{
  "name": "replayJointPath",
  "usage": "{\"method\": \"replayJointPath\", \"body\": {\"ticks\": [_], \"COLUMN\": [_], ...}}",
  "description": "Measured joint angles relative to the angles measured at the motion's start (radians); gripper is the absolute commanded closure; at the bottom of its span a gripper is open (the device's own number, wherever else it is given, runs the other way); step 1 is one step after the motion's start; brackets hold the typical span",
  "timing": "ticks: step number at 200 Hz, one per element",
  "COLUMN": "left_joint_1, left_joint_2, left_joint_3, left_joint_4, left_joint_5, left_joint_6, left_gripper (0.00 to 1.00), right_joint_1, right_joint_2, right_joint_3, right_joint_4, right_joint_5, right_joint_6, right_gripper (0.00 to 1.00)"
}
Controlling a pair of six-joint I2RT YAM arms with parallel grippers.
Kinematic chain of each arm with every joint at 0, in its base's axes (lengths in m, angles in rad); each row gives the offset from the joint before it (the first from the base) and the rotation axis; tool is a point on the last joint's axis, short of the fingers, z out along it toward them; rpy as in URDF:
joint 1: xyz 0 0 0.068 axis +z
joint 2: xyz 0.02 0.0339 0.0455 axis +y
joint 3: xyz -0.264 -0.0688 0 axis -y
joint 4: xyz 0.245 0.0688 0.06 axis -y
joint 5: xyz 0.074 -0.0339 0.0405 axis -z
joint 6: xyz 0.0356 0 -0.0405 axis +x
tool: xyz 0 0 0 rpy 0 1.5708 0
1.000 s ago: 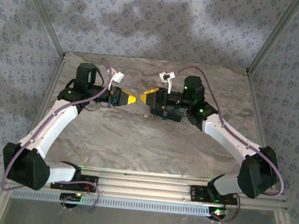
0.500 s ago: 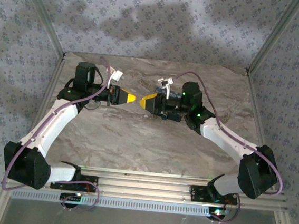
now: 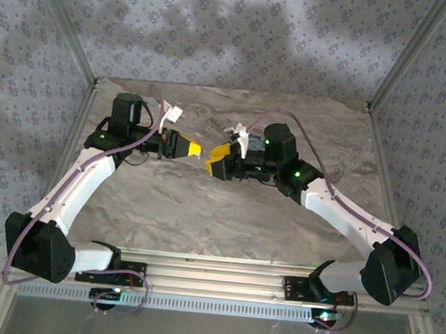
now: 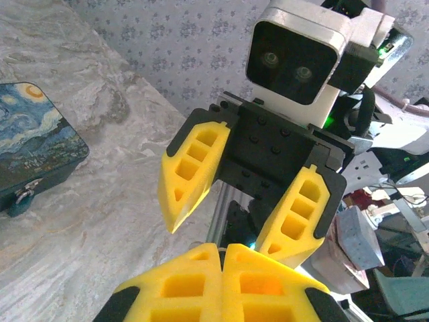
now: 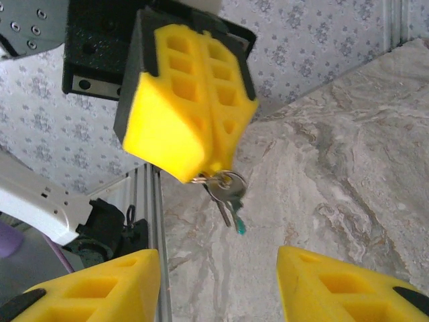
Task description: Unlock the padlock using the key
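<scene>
The left gripper (image 5: 204,169) has its jaws clamped on the key (image 5: 226,196), which dangles tip-down at the centre of the right wrist view. The right gripper (image 4: 224,231) faces it with its jaws apart and empty. A tin box (image 4: 33,144) lies flat on the tabletop (image 5: 348,168), at the left edge of the left wrist view.

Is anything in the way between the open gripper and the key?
Nothing visible is. The key hangs from the tips of the shut left gripper, straight ahead of the open right gripper, with a bare gap between them.
</scene>
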Motion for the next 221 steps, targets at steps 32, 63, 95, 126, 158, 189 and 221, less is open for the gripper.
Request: {"method": "replayJointPath", "body": {"ticks": [32,63,95,126,158,189,221], "left_joint_1": [0.0,0.0,0.0,0.0,-0.009,-0.091,-0.206], "left_joint_2": [0.0,0.0,0.0,0.0,0.0,0.0,0.029], "left_joint_3": [0.01,0.013,0.013,0.013,-0.002,-0.046,-0.07], "left_joint_4": [-0.013,-0.015,-0.045,-0.086,-0.098,-0.103,-0.059], "left_joint_5": [0.004,0.008,0.002,-0.06,-0.185,-0.344,-0.457], "left_joint_6": [0.011,0.018,0.036,0.071,0.105,0.145,0.155], "left_gripper": [1.0,1.0,1.0,0.97,0.72,0.65,0.65], "right_joint_1": [0.027,0.036,0.034,0.004,-0.067,-0.153,-0.281], "right_joint_2": [0.021,0.045,0.054,0.051,0.002,-0.016,-0.016], "right_joint_3": [0.039,0.069,0.073,0.068,0.032,0.021,-0.108], "right_joint_4": [-0.048,-0.084,-0.118,-0.177,-0.316,-0.558,-0.747], "right_joint_5": [0.014,0.027,0.076,0.224,0.482,0.72,0.789], "right_joint_6": [-0.058,-0.098,-0.108,-0.074,0.056,0.277,0.459], "right_gripper": [0.49,0.51,0.55,0.53,0.52,0.5,0.49]}}
